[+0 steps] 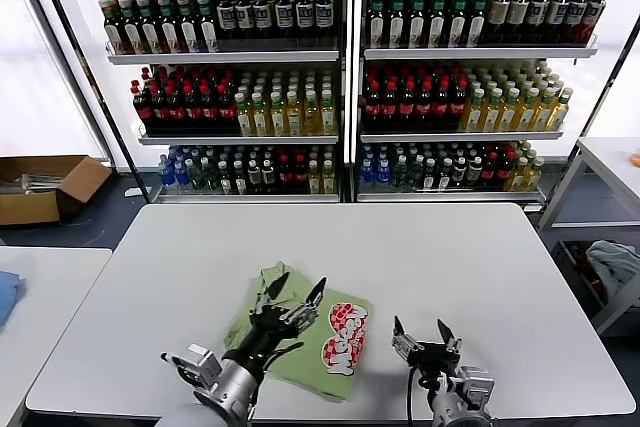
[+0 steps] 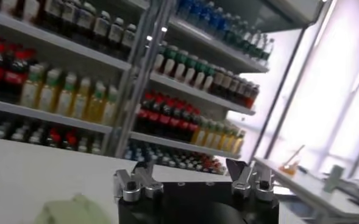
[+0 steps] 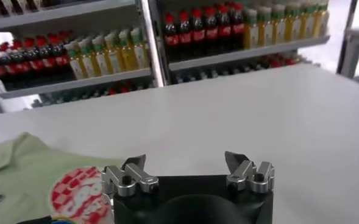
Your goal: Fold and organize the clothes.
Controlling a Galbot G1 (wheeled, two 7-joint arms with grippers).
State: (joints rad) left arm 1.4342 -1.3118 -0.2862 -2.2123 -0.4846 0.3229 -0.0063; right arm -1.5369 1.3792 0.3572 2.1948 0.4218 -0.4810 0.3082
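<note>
Hovering wide open and empty, the left end effector point(image 1: 296, 292) hangs over the partly folded shirt point(image 1: 310, 342) on the worktop point(image 1: 450, 257), while the right end effector point(image 1: 424, 335), likewise open and empty, waits just right of it.

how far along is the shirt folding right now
Done: one light green cotton shirt with a red-and-white logo lies only partly folded near the white table's front edge. In hand: nothing; the left gripper hovers open above it, the right gripper open beside it. Left: finishing the folding, then tidying or placing it.
</note>
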